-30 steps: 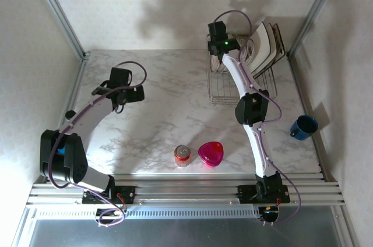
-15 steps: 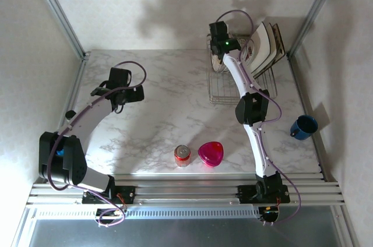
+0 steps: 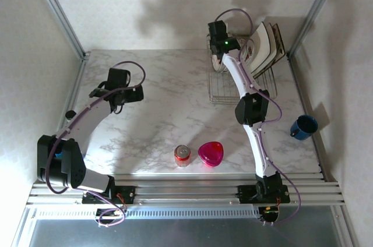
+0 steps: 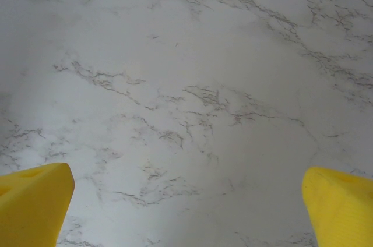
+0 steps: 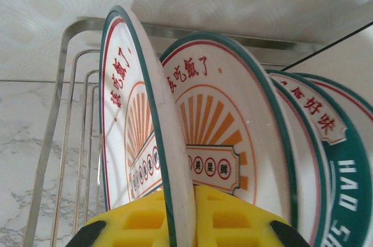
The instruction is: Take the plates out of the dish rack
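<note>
Closing is the main change over the last second: the right end effector (image 5: 180,223) has drawn its yellow pads together and now pinches the rim of the leftmost round plate (image 5: 125,136), one pad on each face, while its arm has barely shifted in the top view. That plate stands on edge in the dish rack (image 5: 61,107), at the rack's left end, with the other round plates (image 5: 233,113) packed close behind its right face and leaning the same way. The larger square plates (image 3: 267,43) stand at the rack's far right, against the back corner. What the coming move turns on is the plate's plane. It runs straight away from the pads, with its faces to left and right, so the way out is probably along that plane and up clear of the wires. Any sideways drift to the right would likely knock the neighbouring plate. The left end effector (image 4: 186,212) hangs fully spread and holds nothing over bare tabletop (image 3: 169,84), well apart from the rack, so the right arm is plainly the nearer one.
</note>
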